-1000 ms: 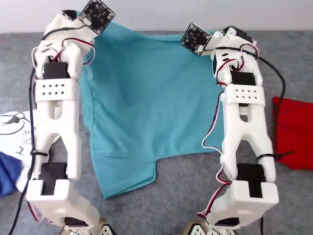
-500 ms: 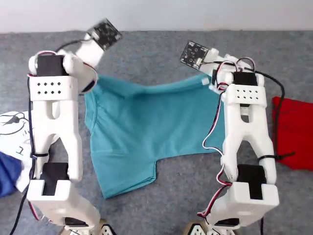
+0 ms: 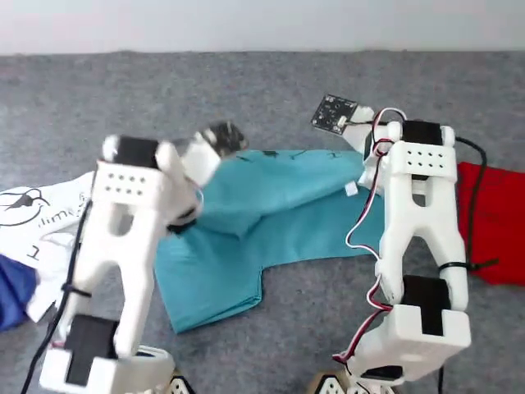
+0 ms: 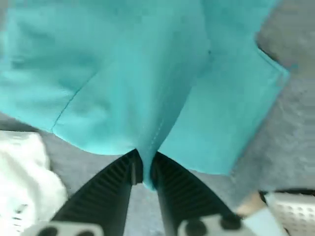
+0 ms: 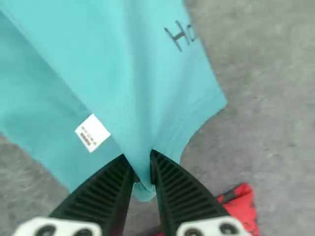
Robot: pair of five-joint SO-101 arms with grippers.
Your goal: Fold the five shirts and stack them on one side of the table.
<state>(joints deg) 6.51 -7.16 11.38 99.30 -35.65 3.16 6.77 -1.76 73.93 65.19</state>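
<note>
A teal shirt [image 3: 271, 217] lies in the middle of the grey table, its far edge lifted and drawn over the rest as a fold. My left gripper [image 4: 145, 169] is shut on a pinch of the teal shirt [image 4: 147, 73] at the fold's left end, and the cloth hangs away from the fingers. At the fold's right end my right gripper [image 5: 141, 169] is shut on the teal shirt [image 5: 113, 73], close to a white label [image 5: 92, 132]. In the high view the left arm [image 3: 131, 213] and right arm [image 3: 418, 205] stand at either side of the shirt.
A white printed shirt [image 3: 41, 217] and a blue one [image 3: 12, 287] lie at the left edge. A red shirt [image 3: 496, 222] lies at the right edge, beside the right arm. Bare grey table [image 3: 246, 90] stretches behind the teal shirt.
Both grippers have pulled the teal shirt's far edge down and toward the near side, folding it over. The left arm has swung inward and lower.
</note>
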